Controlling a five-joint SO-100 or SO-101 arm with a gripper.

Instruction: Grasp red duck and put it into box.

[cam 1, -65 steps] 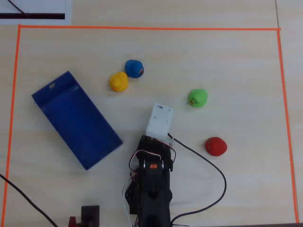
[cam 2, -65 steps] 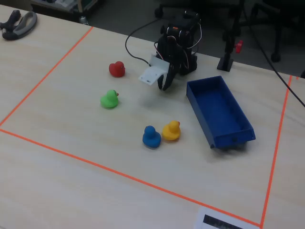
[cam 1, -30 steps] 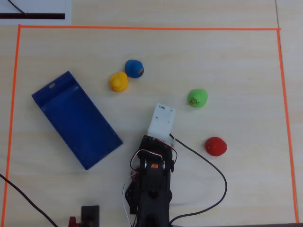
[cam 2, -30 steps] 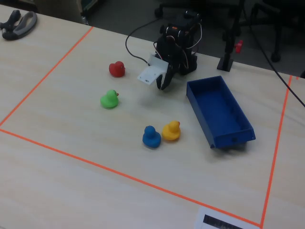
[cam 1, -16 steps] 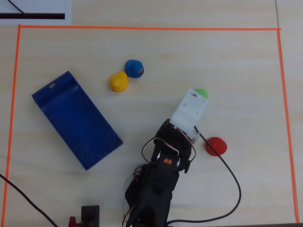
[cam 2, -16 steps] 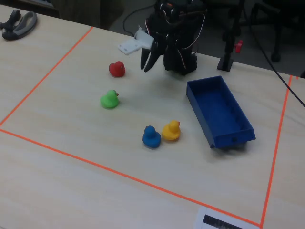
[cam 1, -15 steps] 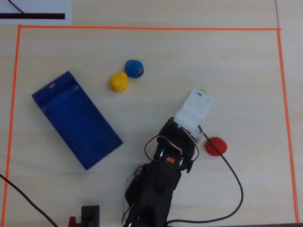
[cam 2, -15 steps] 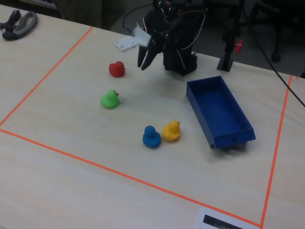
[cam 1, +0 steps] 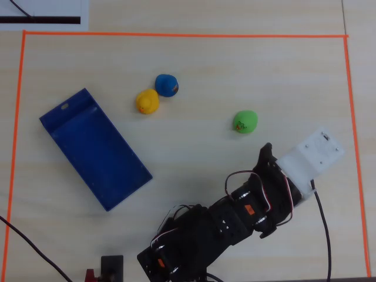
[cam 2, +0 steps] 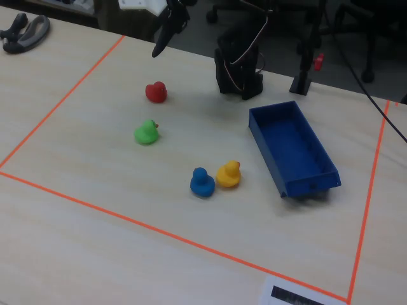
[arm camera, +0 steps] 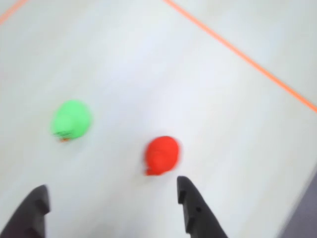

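Surface: pale wood-grain counter [cam 2: 95,241] marked with an orange tape border [cam 2: 57,95]; office chair legs and cables sit behind it in the fixed view.
Far left, fixed view: a dark grey tool [cam 2: 25,30] lies outside the tape.
Arm: the black robot arm [cam 1: 235,217] reaches from the lower edge of the overhead view toward the right, carrying a white wrist block [cam 1: 311,155].
Gripper: the gripper [arm camera: 111,196] shows in the wrist view as two dark fingertips at the bottom edge.
Jaws: spread wide apart, holding nothing, above the counter.
Red duck: the red duck [arm camera: 161,154] sits on the counter just ahead of the jaws, nearer the right fingertip in the wrist view; in the fixed view it is at [cam 2: 156,92], below the raised gripper. The arm hides it in the overhead view.
Green duck: the green duck [cam 2: 146,133] stands near the red one, apart from it, to its left in the wrist view [arm camera: 71,120].
Blue duck: the blue duck [cam 2: 202,182] touches or nearly touches the yellow one.
Yellow duck: the yellow duck [cam 2: 228,175] stands between the blue duck and the box.
Box: the box [cam 2: 318,175], dark blue with a low rim, lies empty, well apart from the red duck, at right in the fixed view.
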